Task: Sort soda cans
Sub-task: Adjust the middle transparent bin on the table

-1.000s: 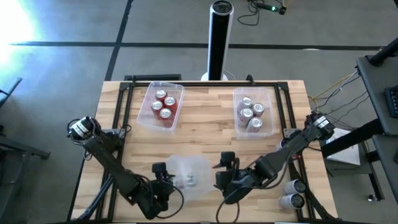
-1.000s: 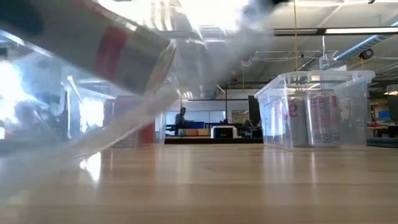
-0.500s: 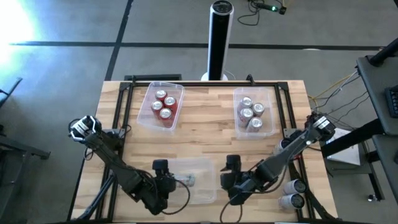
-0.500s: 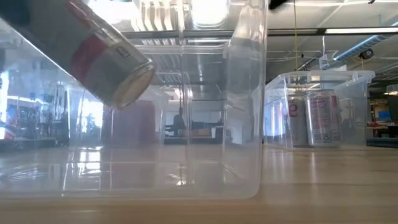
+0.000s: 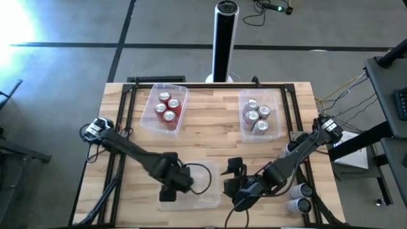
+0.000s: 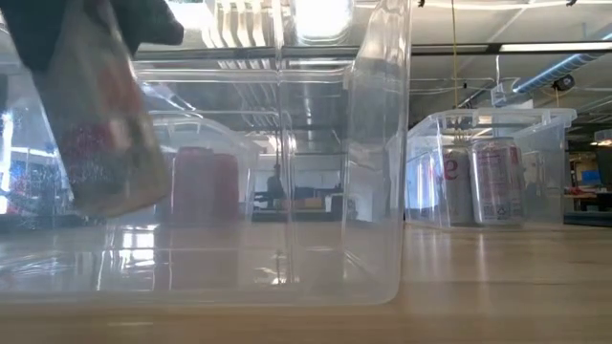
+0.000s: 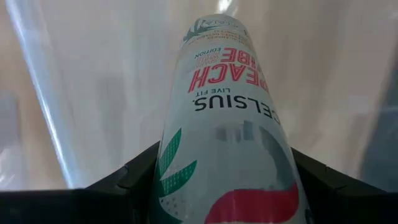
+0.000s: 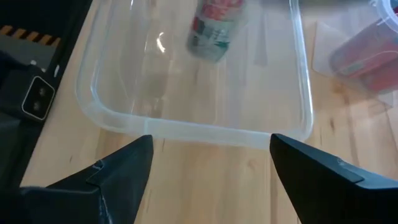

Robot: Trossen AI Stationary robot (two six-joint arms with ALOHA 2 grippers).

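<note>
A white soda can (image 7: 224, 93) with red lettering hangs inside a clear tub (image 5: 202, 192) near the table's front edge, with my left gripper (image 5: 180, 180) shut on it. The low view shows the can (image 6: 100, 153) nearly upright, slightly tilted. My right gripper (image 8: 211, 140) stands open just to the right of the tub (image 8: 186, 130), touching nothing. A far-left tub (image 5: 147, 119) holds red cans (image 5: 169, 107), and a far-right tub (image 5: 277, 121) holds silver cans (image 5: 256, 114). My left gripper pinches the can's body (image 7: 180, 186) between its two fingers (image 7: 134, 177), one on each side. The fingers come from above and lie along the can, whose far end (image 7: 217, 25) points down into the tub. The can hangs a little tilted, clear of the tub's floor.
Two more cans (image 5: 299, 197) lie on their sides at the table's near right corner. A black cylinder on a stand (image 5: 224, 38) rises behind the far edge. Bare wood lies between the near tub and the two far tubs.
The clear tub, tilted and moving a second ago, now sits flat on the table. My left gripper has gone from the near edge toward the far edge and right, over the tub. The can has turned from a steep slant to nearly upright.
</note>
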